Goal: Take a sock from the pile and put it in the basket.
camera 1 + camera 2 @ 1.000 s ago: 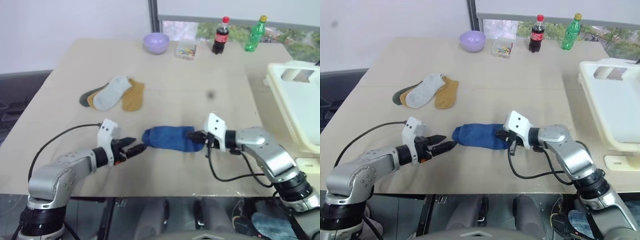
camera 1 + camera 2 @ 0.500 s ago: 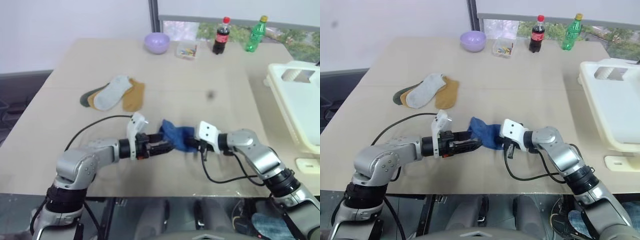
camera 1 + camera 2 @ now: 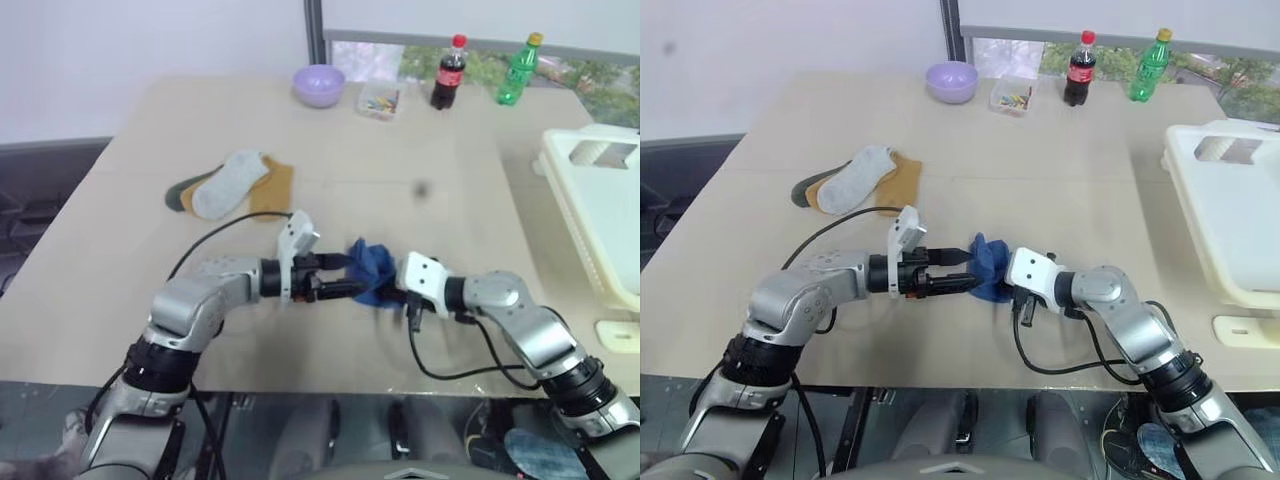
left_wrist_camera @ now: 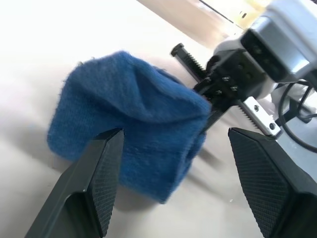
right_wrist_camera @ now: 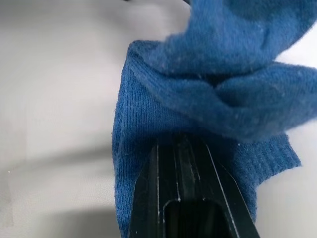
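Observation:
A blue sock lies bunched up on the table near its front edge, apart from the pile of grey, mustard and dark green socks at the back left. My right gripper is shut on the sock's right end; its closed fingers pinch the blue fabric. From the left, my left gripper stands open, with its two fingertips at the left side of the bunched sock. The cream-white basket stands at the table's right edge.
A lilac bowl, a small clear box, a cola bottle and a green bottle line the far edge. Black cables hang from both wrists over the table's front.
My left gripper has swung right, from beside the flat sock to close by its left side, still open. The sock has gone from stretched flat to bunched up. The right gripper has kept its grip and place.

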`<state>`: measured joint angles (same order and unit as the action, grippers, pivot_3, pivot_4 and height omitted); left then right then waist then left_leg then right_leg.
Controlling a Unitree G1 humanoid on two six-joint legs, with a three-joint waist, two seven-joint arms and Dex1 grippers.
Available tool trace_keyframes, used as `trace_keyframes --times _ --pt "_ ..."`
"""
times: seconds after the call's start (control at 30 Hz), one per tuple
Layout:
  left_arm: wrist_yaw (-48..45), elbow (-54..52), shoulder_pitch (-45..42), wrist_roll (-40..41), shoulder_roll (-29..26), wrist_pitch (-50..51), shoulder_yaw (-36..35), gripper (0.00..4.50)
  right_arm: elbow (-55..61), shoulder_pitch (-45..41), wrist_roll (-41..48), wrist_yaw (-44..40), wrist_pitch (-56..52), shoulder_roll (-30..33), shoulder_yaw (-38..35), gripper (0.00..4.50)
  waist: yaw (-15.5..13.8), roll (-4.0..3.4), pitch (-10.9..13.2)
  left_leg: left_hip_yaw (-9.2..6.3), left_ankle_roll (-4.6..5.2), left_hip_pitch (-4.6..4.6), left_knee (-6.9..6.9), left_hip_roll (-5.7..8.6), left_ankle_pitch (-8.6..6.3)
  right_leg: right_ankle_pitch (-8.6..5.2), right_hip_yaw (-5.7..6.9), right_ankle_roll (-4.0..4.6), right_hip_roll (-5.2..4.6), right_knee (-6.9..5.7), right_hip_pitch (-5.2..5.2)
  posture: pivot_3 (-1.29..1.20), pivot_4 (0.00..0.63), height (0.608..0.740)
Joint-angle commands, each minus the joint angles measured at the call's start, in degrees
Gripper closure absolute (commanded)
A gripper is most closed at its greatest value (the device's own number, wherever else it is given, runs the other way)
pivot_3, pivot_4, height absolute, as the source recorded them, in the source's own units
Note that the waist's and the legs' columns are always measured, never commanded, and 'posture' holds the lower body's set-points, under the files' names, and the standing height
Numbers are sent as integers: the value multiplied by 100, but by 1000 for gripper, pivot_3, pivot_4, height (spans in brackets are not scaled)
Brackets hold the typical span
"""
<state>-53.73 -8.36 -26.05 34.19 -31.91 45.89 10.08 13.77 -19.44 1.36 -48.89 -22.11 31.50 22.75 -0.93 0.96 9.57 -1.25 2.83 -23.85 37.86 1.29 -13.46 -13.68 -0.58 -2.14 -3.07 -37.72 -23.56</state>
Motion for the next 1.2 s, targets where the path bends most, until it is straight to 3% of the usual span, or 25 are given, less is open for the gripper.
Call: trace_keyframes --times 0.03,0.23,0.33,0.43,0.53,0.67,0.7,0.93,1.2 --pt "-301 258 -230 -309 238 -391 431 939 298 118 -147 -55 -35 176 42 4488 6 0 0 1 0 0 1 3 0 0 0 -1 0 1 1 0 150 740" --pt "-662 917 -458 -825 491 -616 1054 939 1155 347 140 -245 -395 554 -334 4488 14 1 2 -2 1 -4 1 1 0 -1 3 -3 8 0 -1 0 150 740" --pt "-851 1333 -429 -1261 400 -914 1396 939 1720 551 726 -305 -1077 667 -830 4488 17 0 1 -2 2 -3 1 -1 0 -1 3 -4 10 -2 0 0 150 740" --pt "-1008 1486 -380 -1399 364 -1160 1392 939 2305 793 1428 -240 -1765 732 -1574 3706 15 1 -2 -2 2 1 2 -3 0 -1 1 -4 9 -2 4 0 150 740" --pt "-1096 1450 -370 -1402 406 -1422 1256 939 2542 827 2086 135 -2420 397 -2226 2256 18 4 -5 -5 3 3 4 -6 -1 -1 4 -4 7 -1 9 0 150 740" --pt "-1100 1180 -283 -1489 351 -1809 1083 939 2341 361 2403 759 -2962 -215 -2242 321 39 2 -6 -4 3 7 5 -12 -1 -1 2 -3 8 -6 9 0 150 740" --pt "-1057 1093 -250 -1528 322 -1887 1037 939 2195 221 2420 926 -3056 -409 -2179 112 49 2 -6 -4 3 7 5 -12 -1 0 2 -3 8 -7 7 0 150 740" --pt "-806 -15 178 -1678 -217 -2167 591 939 987 -196 1974 1372 -2993 -855 -1337 112 67 -5 -2 0 2 -3 1 -11 -1 0 -4 0 5 -6 -5 0 150 740" --pt "-561 -512 757 -1604 -663 -2062 -26 939 433 -29 1372 583 -2601 250 -147 112 22 -10 0 -3 3 -5 -1 -6 -1 0 4 -2 1 2 -3 0 150 740"
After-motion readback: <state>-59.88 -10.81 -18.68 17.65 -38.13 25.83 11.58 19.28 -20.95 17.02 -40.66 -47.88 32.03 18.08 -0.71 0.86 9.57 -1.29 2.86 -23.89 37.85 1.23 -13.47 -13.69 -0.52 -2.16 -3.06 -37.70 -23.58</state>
